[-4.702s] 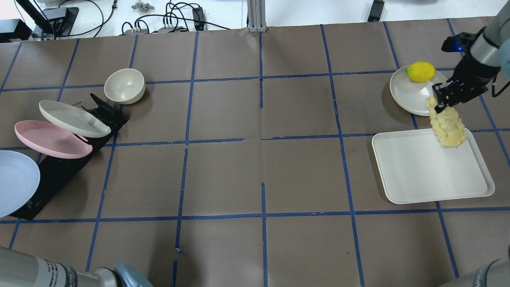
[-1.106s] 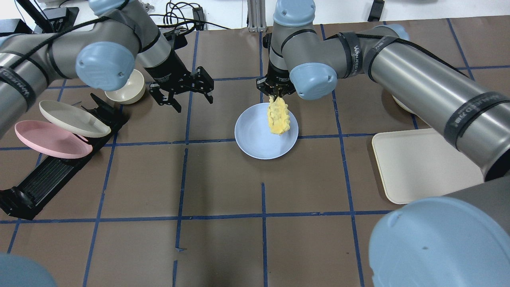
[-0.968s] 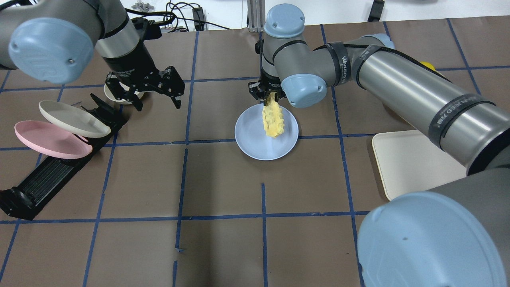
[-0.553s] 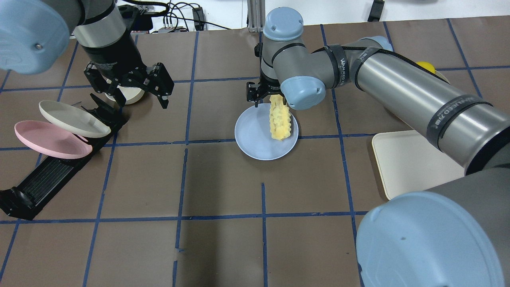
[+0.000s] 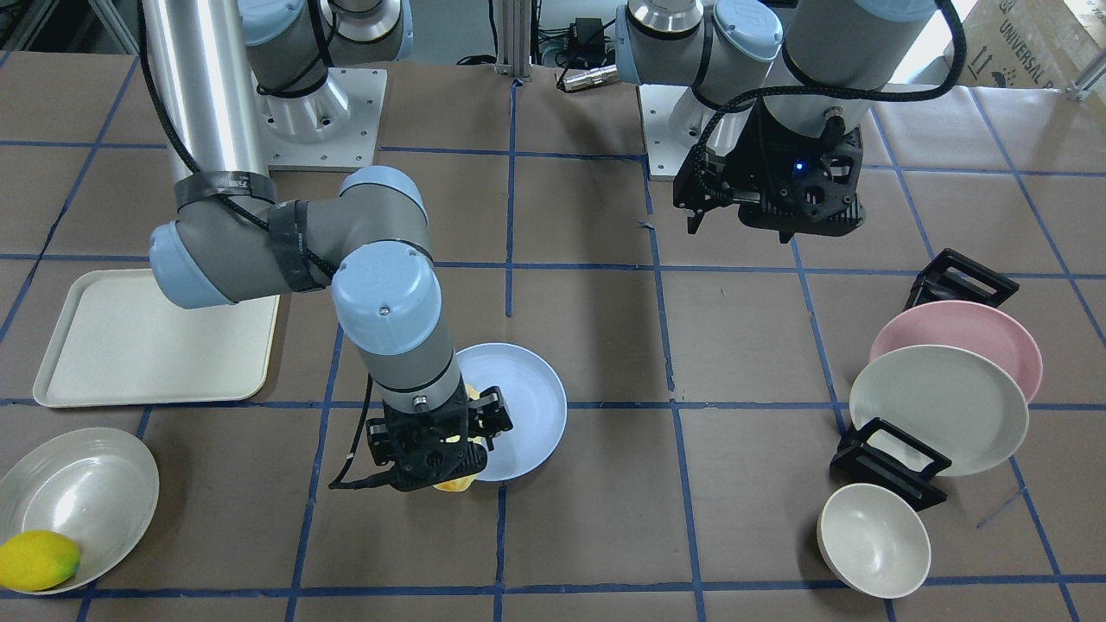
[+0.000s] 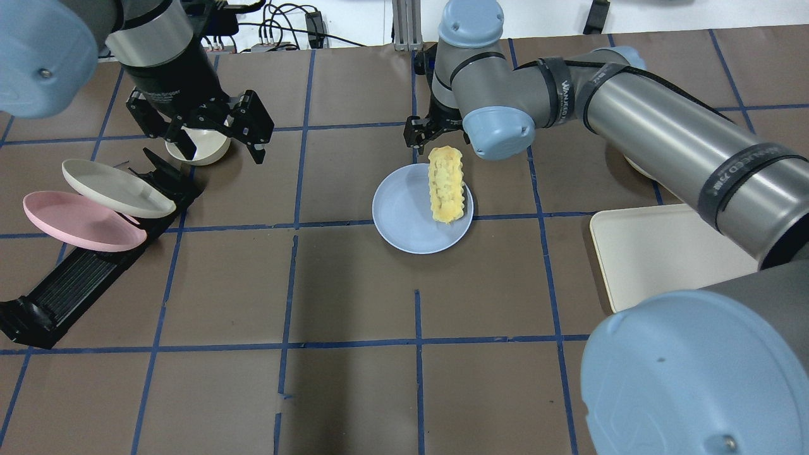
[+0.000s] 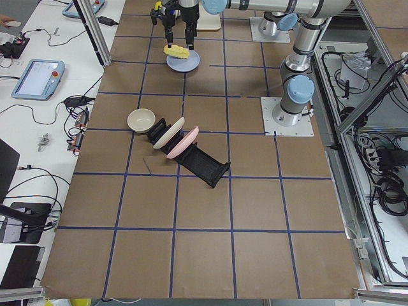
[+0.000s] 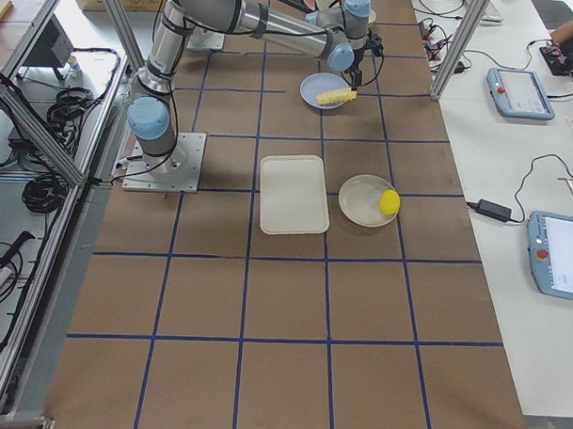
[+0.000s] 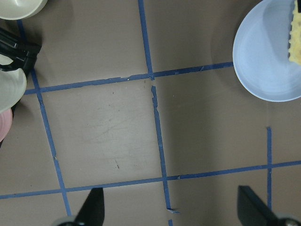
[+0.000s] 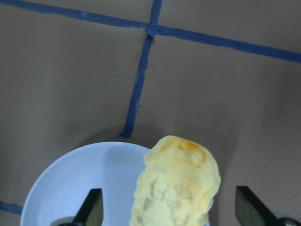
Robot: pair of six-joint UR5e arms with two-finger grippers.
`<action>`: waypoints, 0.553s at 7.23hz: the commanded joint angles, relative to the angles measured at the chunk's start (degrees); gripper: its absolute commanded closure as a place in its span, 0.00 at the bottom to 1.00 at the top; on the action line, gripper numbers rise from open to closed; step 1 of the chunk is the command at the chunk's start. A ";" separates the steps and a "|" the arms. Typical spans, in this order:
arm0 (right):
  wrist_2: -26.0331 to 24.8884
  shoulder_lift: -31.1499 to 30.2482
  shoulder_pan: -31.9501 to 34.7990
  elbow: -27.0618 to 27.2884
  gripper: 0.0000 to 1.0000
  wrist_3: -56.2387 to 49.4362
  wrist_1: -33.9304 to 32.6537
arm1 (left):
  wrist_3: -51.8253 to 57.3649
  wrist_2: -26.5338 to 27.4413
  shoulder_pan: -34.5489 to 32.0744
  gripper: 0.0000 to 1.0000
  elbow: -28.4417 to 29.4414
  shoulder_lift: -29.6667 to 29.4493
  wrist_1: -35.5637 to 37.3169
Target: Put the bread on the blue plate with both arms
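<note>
The bread (image 6: 448,190) lies flat on the right side of the blue plate (image 6: 401,208), its far end over the rim. My right gripper (image 6: 436,134) is open just above that far end; in the right wrist view both fingers (image 10: 91,209) stand wide apart either side of the loaf (image 10: 176,188). In the front view the right gripper (image 5: 436,432) hides most of the bread on the plate (image 5: 531,397). My left gripper (image 6: 218,136) is open and empty, hovering over bare table well left of the plate (image 9: 265,52).
A black rack (image 6: 76,284) at the left holds a pink plate (image 6: 82,221) and an off-white plate (image 6: 117,188). An off-white bowl (image 6: 202,150) sits beyond it. A cream tray (image 6: 657,253) lies at the right. A lemon (image 5: 34,560) rests on another off-white plate (image 5: 86,492).
The right gripper carried the bread from the tray to the blue plate, let it go and lifted slightly. The loaf now lies flat. The left arm has drawn back left, over bare table.
</note>
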 commanded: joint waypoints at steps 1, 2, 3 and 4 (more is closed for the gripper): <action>0.70 -2.68 -5.42 0.92 0.00 -12.84 -3.26 | 0.30 -0.24 0.08 0.00 -0.26 -0.09 2.68; 0.79 -4.36 -7.27 1.10 0.00 -13.04 -2.13 | -0.14 -0.15 0.08 0.00 0.34 -0.79 3.05; 0.88 -5.16 -7.72 0.93 0.00 -13.04 -0.73 | -0.14 0.20 -0.01 0.00 -0.26 -0.27 3.05; 0.80 -7.52 -8.51 0.50 0.00 -12.96 5.03 | 0.12 0.29 0.08 0.00 -0.09 -0.18 2.96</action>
